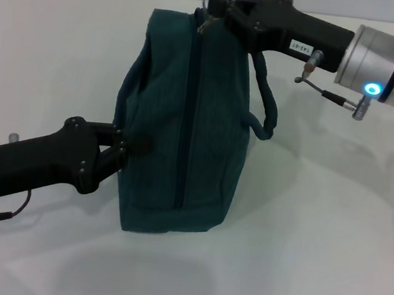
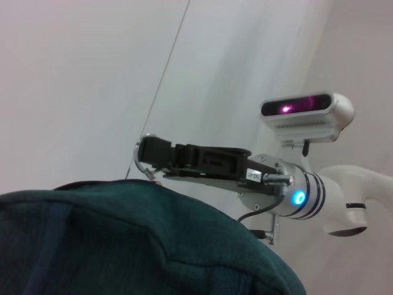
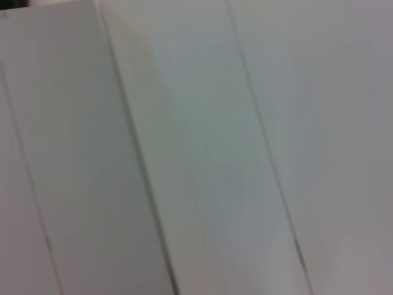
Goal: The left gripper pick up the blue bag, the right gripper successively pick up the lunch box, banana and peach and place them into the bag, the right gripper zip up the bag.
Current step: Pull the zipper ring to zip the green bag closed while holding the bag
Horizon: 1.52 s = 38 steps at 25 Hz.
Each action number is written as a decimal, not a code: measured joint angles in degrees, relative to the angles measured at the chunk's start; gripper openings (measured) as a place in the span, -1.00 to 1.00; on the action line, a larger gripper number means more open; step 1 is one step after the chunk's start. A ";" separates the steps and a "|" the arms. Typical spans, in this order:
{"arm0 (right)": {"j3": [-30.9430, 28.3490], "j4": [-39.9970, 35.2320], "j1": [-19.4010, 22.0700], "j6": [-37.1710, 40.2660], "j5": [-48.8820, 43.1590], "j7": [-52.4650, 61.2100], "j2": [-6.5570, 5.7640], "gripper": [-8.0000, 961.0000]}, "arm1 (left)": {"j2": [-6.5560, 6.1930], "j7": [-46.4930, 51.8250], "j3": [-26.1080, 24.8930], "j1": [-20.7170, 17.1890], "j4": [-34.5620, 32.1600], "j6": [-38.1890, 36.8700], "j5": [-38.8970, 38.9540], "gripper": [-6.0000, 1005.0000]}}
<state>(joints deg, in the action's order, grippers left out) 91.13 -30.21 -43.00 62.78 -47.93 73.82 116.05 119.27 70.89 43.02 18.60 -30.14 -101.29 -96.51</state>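
The blue bag [image 1: 185, 124] stands upright on the white table, and its zipper [image 1: 190, 103] runs shut along the top. My left gripper [image 1: 124, 144] is shut on the bag's near-left side, where a handle would be, though the handle is hidden there. My right gripper [image 1: 214, 16] is at the zipper's far end, shut on the ring pull [image 1: 215, 2]. The left wrist view shows the bag's fabric [image 2: 123, 246] with the right gripper [image 2: 147, 161] and ring pull [image 2: 142, 169] beyond it. The lunch box, banana and peach are out of view.
The bag's other loop handle [image 1: 265, 105] hangs on its right side under the right arm. White table [image 1: 315, 241] surrounds the bag. The right wrist view shows only pale panels [image 3: 196, 147].
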 joint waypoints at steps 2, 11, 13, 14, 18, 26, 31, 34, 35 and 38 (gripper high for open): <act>-0.91 0.99 -0.04 -0.09 0.04 -0.24 0.02 -0.81 | -0.01 -0.04 -0.01 -0.30 -0.03 -0.04 0.04 -0.88; -2.32 2.01 0.40 -2.20 0.80 -1.89 0.15 -0.81 | -0.27 -0.05 -2.12 -3.21 -0.64 -0.60 0.37 -0.88; -2.35 2.00 0.84 -2.23 1.41 -2.23 0.15 -0.81 | -0.43 -0.05 -2.56 -3.59 -0.69 -0.87 0.37 -0.88; -2.34 1.94 1.18 -2.13 1.72 -2.25 0.14 -0.81 | -0.52 -0.05 -2.76 -3.85 -0.73 -0.92 0.38 -0.88; -2.30 1.41 2.11 -1.65 2.25 -2.54 0.14 -0.80 | -0.70 -0.05 -3.62 -4.53 -0.82 -0.94 0.50 -0.84; -2.13 1.30 2.58 -1.02 2.38 -2.81 0.13 -0.80 | -0.09 -0.03 -3.73 -4.95 -0.56 -2.28 0.54 -0.70; -2.34 1.42 2.78 -0.05 2.38 -2.85 0.14 -0.80 | -0.47 0.65 -3.75 -4.43 -0.73 -5.74 1.50 -0.60; -2.35 1.48 3.00 0.49 2.39 -3.04 0.15 -0.79 | -0.31 1.24 -3.74 -4.53 -0.54 -6.24 4.27 -0.55; -2.36 1.47 3.11 0.66 2.39 -3.20 0.14 -0.79 | -0.14 1.46 -3.74 -4.75 -0.37 -6.25 5.80 -0.47; -2.37 1.46 3.26 0.85 2.39 -3.47 0.14 -0.79 | 0.06 1.75 -3.74 -5.35 -0.22 -6.19 10.83 -0.24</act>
<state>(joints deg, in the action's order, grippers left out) 88.77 -28.76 -39.74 63.63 -45.54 70.36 116.19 119.34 72.63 39.28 13.25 -30.36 -107.48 -85.68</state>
